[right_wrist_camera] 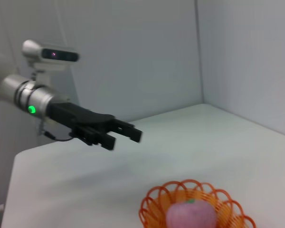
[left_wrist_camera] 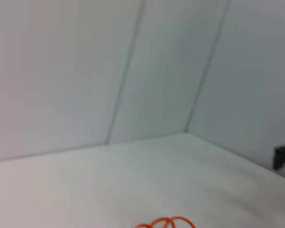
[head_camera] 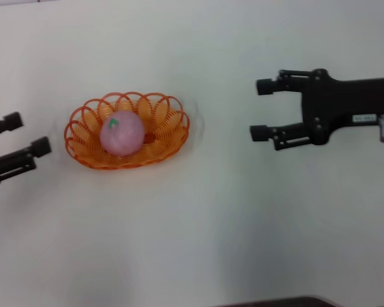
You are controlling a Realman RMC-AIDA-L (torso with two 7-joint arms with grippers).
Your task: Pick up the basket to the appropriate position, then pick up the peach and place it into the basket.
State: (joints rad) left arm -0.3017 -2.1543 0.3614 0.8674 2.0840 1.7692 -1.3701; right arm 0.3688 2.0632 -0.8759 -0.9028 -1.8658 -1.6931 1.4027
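Observation:
The orange wire basket (head_camera: 89, 131) sits on the white table, left of centre. The pale pink peach (head_camera: 122, 133) with its green leaf mark lies inside it. Both show in the right wrist view, the basket (right_wrist_camera: 154, 202) with the peach (right_wrist_camera: 191, 215) in it. A bit of the basket's rim (left_wrist_camera: 166, 222) shows in the left wrist view. My left gripper (head_camera: 27, 134) is open and empty, just left of the basket; it also shows in the right wrist view (right_wrist_camera: 126, 136). My right gripper (head_camera: 261, 109) is open and empty, well to the right of the basket.
The white table (head_camera: 198, 230) is bounded by pale walls at the back (right_wrist_camera: 133, 57). A dark edge (head_camera: 281, 302) shows at the table's front.

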